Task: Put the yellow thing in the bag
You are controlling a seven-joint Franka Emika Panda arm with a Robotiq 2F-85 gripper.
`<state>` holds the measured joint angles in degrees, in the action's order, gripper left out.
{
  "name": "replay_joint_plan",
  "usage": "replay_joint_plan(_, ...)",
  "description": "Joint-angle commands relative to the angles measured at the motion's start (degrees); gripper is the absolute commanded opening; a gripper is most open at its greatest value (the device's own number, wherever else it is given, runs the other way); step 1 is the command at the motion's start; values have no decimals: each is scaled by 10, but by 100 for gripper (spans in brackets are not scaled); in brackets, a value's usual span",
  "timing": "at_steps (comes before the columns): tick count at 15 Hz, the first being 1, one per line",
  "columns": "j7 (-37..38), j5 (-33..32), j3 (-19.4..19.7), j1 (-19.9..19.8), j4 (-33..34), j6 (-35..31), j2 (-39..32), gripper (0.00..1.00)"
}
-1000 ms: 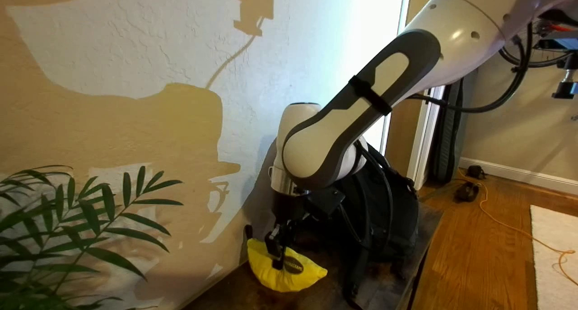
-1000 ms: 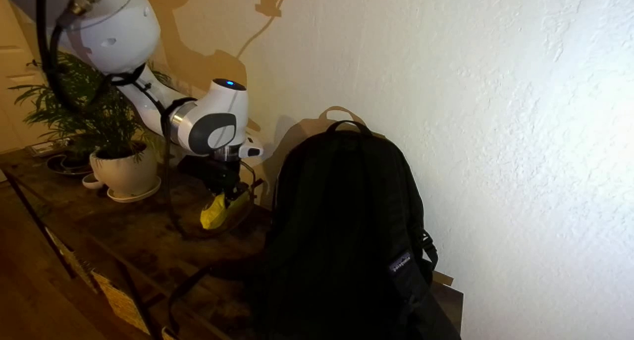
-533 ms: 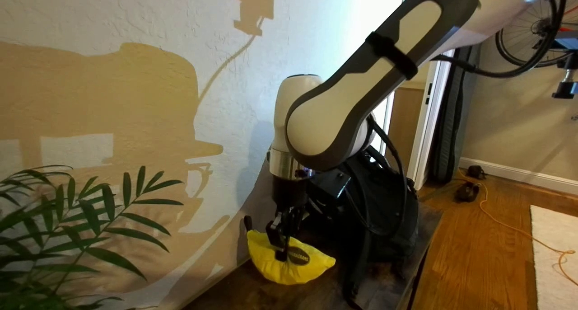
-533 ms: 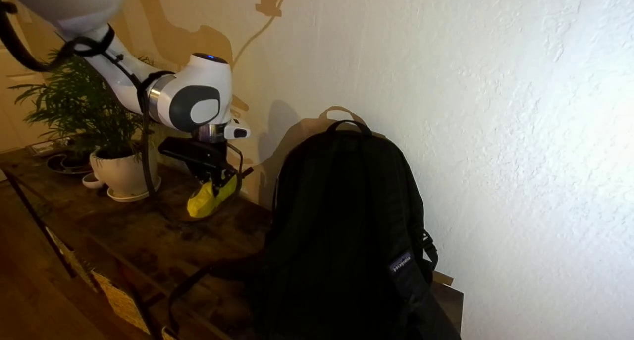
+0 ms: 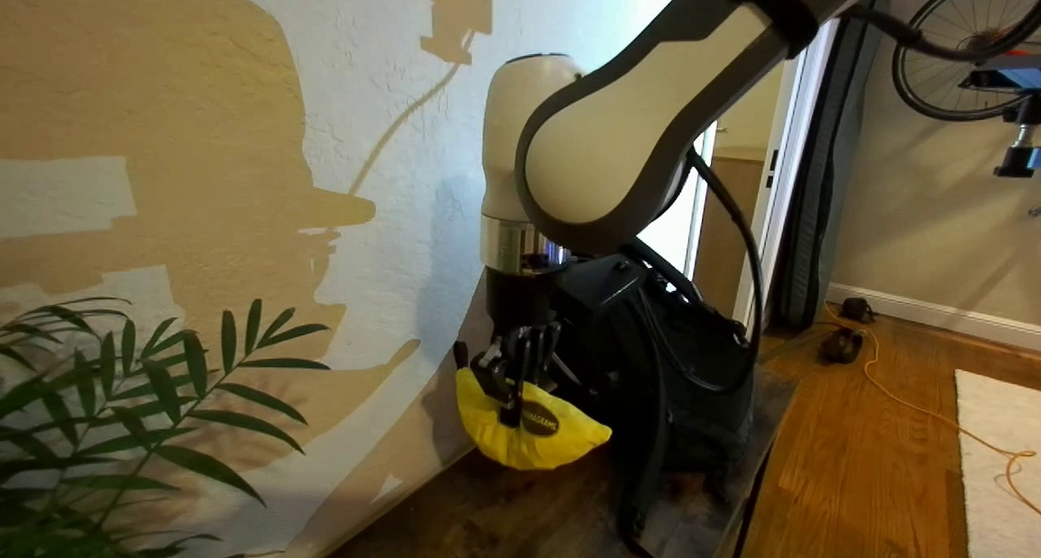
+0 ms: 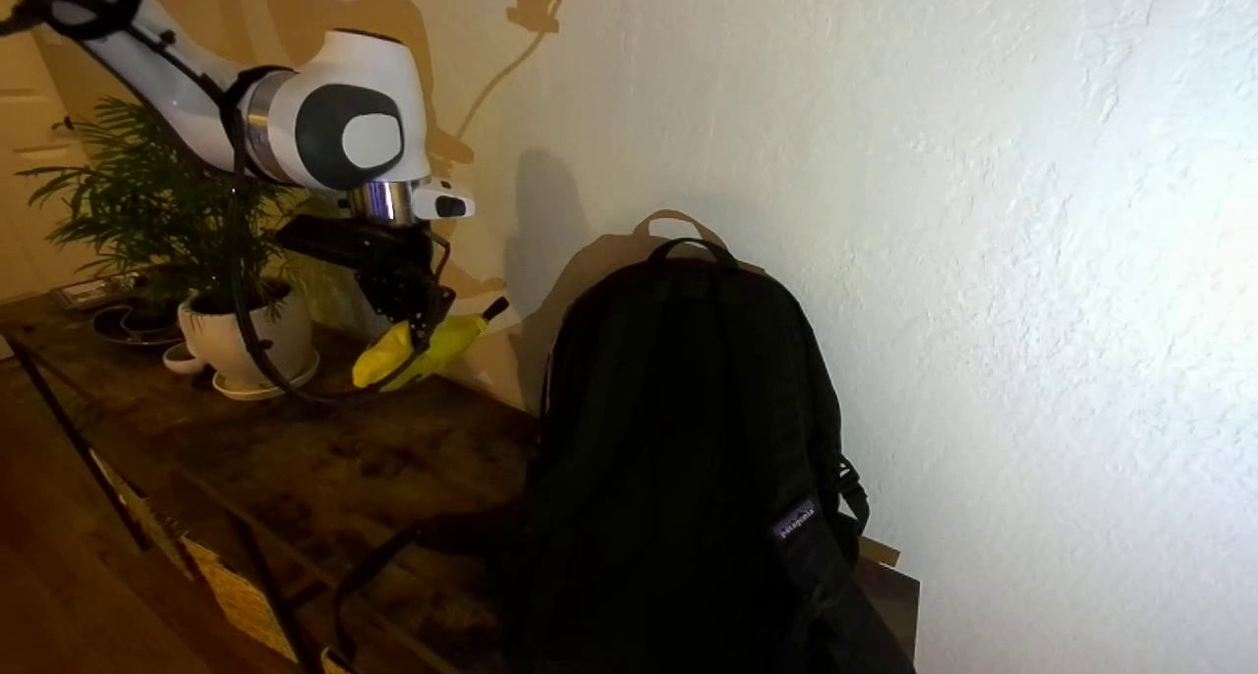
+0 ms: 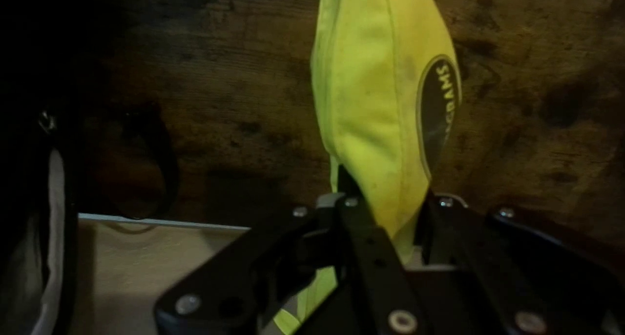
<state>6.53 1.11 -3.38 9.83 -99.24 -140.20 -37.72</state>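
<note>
Bag (image 6: 688,458) lies to one side of the end effector (image 7: 392,205), the offset the coming move must close: leftward from the jaws in the wrist view, rightward and toward the camera in an exterior view. The end effector is narrowed on the yellow thing (image 5: 529,444), pinching it about mid-length, so it hangs between the jaws and appears clear of the tabletop (image 6: 393,468) below. The thing's long axis runs across the jaws' closing line, its dark tip (image 6: 496,308) between the end effector and the wall (image 6: 943,261), its other end opposite. Carried so, it would probably meet the bag broadside; turning it end-on looks wiser. The bag's top seems higher than the load, so the end effector likely needs to rise before crossing. A pale strip (image 7: 56,227) well left of the jaws in the wrist view may edge the bag's mouth; how wide that gapes, I cannot tell.
</note>
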Motion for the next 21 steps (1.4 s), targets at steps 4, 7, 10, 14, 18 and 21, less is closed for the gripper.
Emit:
replay_joint_plan(4, 144, -41, 49, 44, -50, 57, 80, 9)
replay_joint_plan(7, 203, -70, 65, 61, -56, 71, 98, 9)
replay_joint_plan(10, 266, -105, 80, 79, -57, 101, 114, 10)
replay_joint_plan(14, 311, -130, 79, 79, -63, 147, 133, 10)
replay_joint_plan(18, 340, -156, 83, 70, -69, 177, 144, 9)
replay_joint_plan(21, 348, -186, 92, 62, -57, 190, 138, 9)
